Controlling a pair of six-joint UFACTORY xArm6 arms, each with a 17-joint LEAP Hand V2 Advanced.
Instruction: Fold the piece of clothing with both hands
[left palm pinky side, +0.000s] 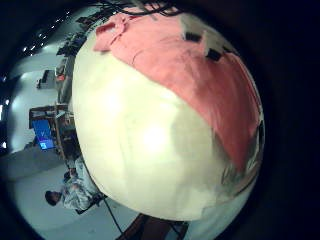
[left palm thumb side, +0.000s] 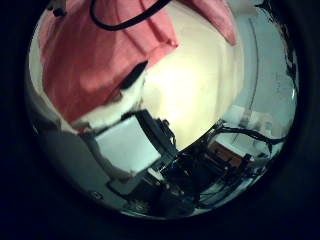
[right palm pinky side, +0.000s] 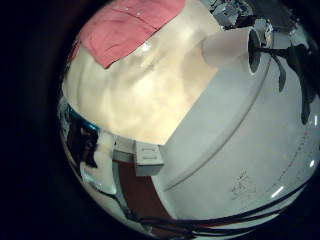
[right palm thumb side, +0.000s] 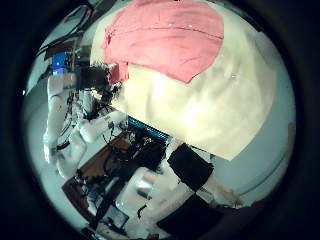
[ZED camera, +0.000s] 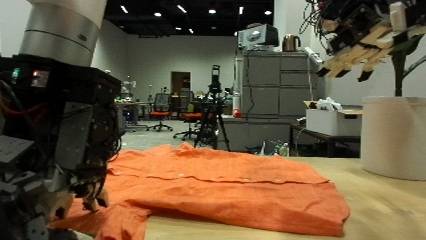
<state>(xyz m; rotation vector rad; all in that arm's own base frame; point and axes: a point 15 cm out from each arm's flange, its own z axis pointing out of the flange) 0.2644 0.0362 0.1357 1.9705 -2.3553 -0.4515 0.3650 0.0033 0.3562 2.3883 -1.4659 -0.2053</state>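
Note:
An orange shirt (ZED camera: 213, 185) lies spread flat on the tan table (ZED camera: 386, 210). My right hand (ZED camera: 362, 42) hangs high above the table, away from the shirt, with its fingers straight and nothing in them. My left hand (ZED camera: 47, 150) is low beside the shirt's near edge; its fingertips show at the sleeve. The shirt shows in the left little finger side palm view (left palm pinky side: 195, 80), the left thumb side palm view (left palm thumb side: 95, 55), the right little finger side palm view (right palm pinky side: 125, 30) and the right thumb side palm view (right palm thumb side: 165, 38).
A white cylinder (ZED camera: 397, 135) stands on the table beyond the shirt; it also shows in the right little finger side palm view (right palm pinky side: 232, 48). Bare tabletop (left palm pinky side: 140, 140) lies beside the shirt. Cabinets and tripods stand in the room behind.

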